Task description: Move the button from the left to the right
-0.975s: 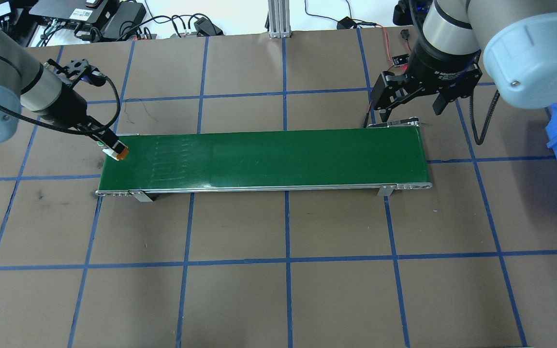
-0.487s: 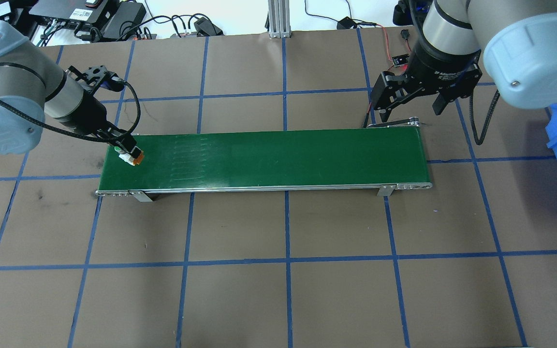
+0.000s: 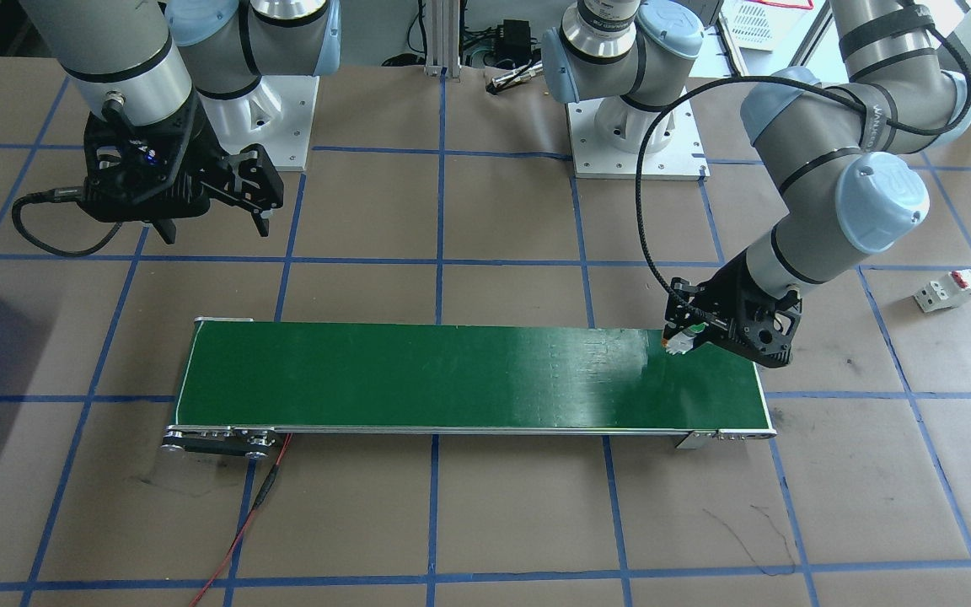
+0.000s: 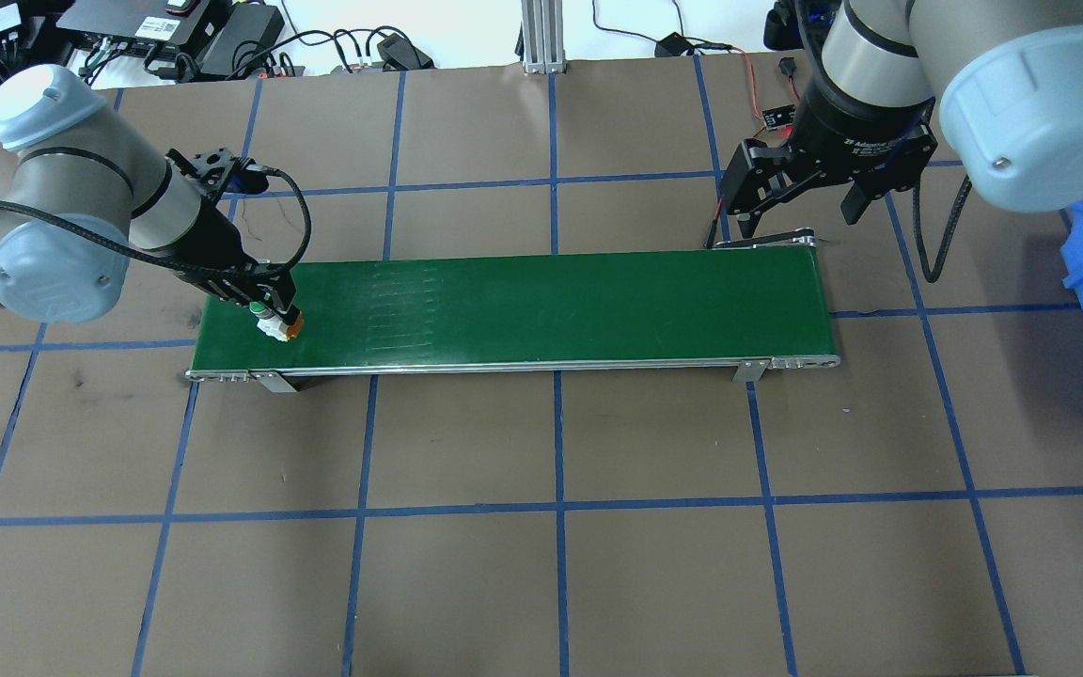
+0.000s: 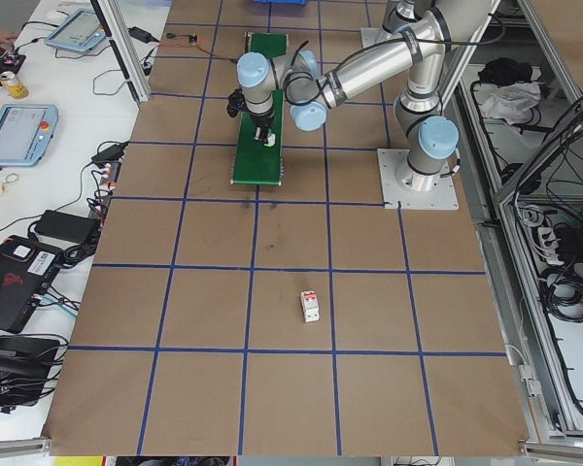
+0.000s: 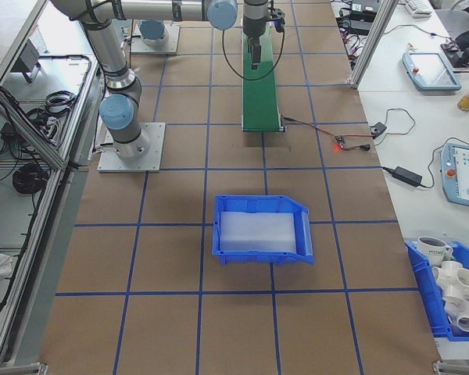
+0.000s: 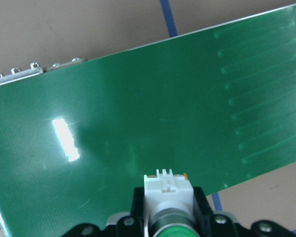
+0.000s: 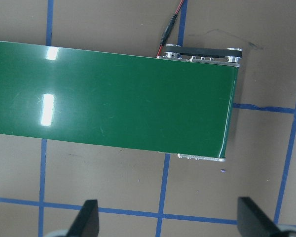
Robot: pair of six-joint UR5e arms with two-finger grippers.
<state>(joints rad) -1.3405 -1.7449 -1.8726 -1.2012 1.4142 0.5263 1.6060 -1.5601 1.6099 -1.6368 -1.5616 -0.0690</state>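
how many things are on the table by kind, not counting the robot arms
conveyor belt: 1
button, in the left gripper: 1
breaker: 1
blue bin: 1
total: 4

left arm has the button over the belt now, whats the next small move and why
Probably lower a little and open. The left gripper is shut on the button over the left end of the green belt, and the left wrist view shows its white body still just above the belt surface. The right gripper waits open high above the belt's far end, so setting the button down lets the belt carry it across.
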